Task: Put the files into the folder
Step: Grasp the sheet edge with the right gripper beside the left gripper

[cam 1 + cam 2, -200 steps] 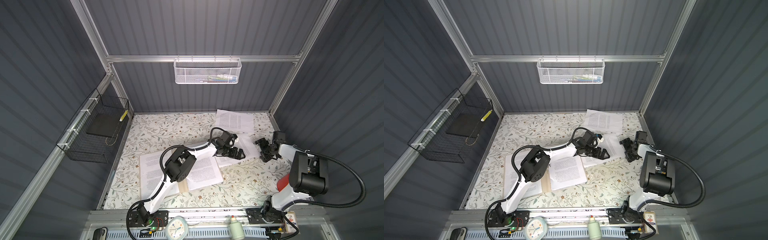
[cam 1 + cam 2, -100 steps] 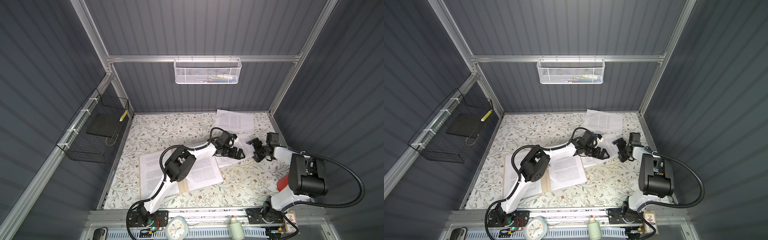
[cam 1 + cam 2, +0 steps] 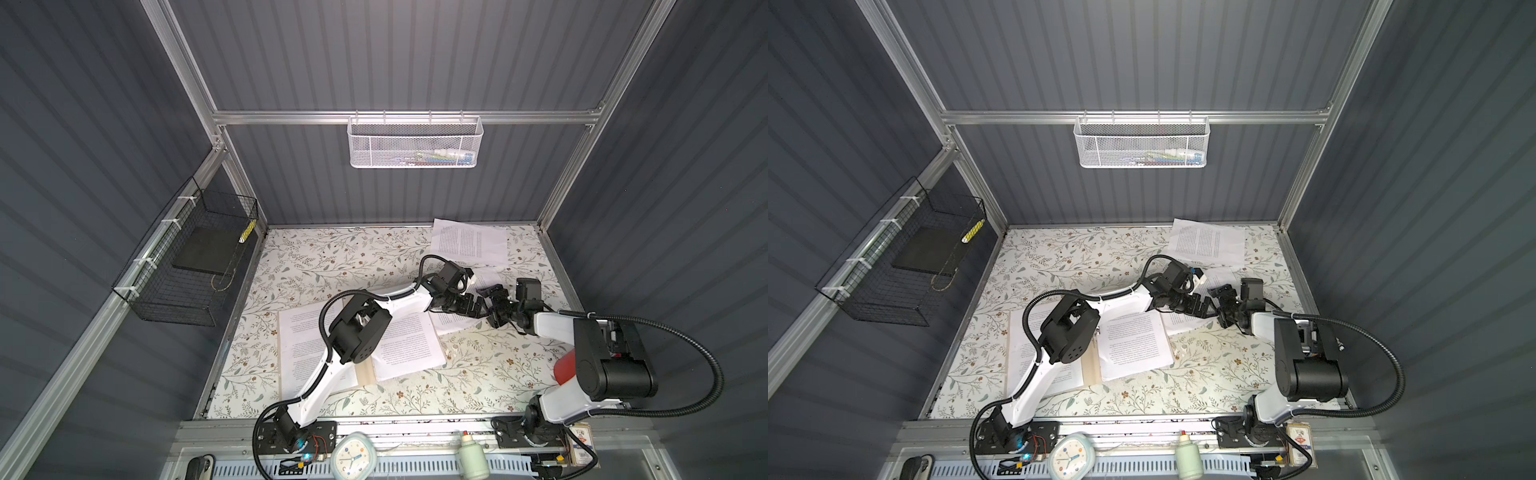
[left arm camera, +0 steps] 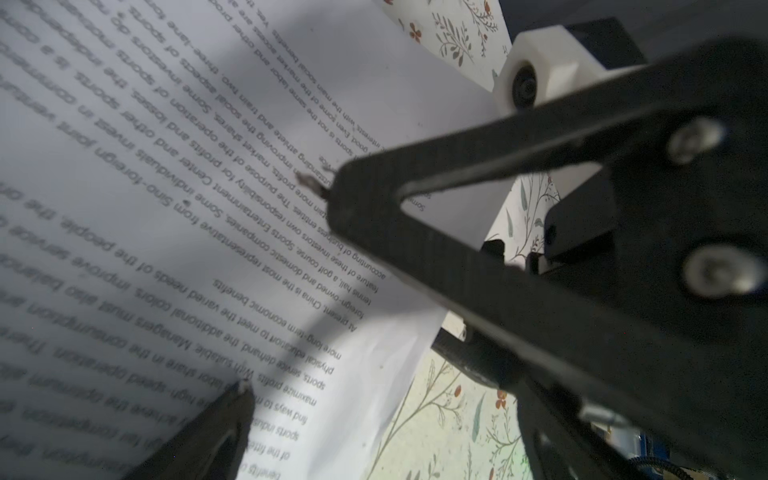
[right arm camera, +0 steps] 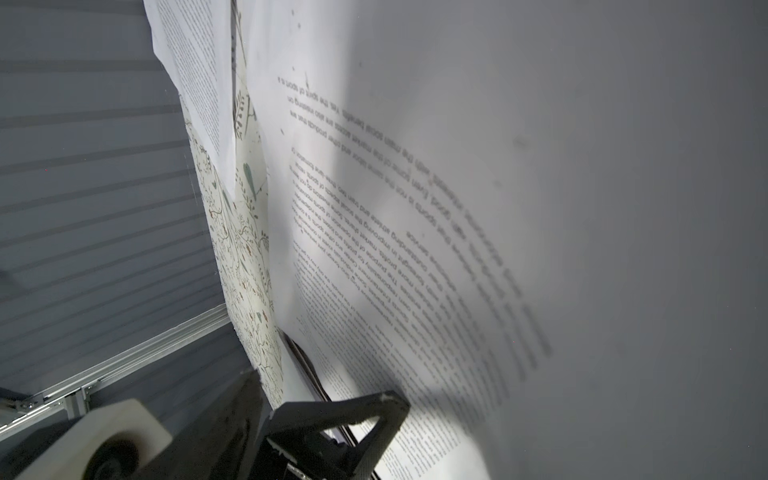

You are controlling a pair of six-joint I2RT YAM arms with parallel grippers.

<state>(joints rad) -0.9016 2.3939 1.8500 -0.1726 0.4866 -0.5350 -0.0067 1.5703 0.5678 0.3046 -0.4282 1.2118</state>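
The loose sheet (image 3: 452, 326) lies just right of the open folder (image 3: 362, 371); left hand (image 3: 478, 308), spread over it, is nearer the folder; right hand (image 3: 494, 307) meets its outer edge, grip impossible to tell

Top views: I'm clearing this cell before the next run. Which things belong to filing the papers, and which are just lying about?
Job: folder, sheets lying on it, loose sheet to its right, sheets at the back.

Lying about: white mesh basket, black wire basket holding a black pad, clock, bottle.
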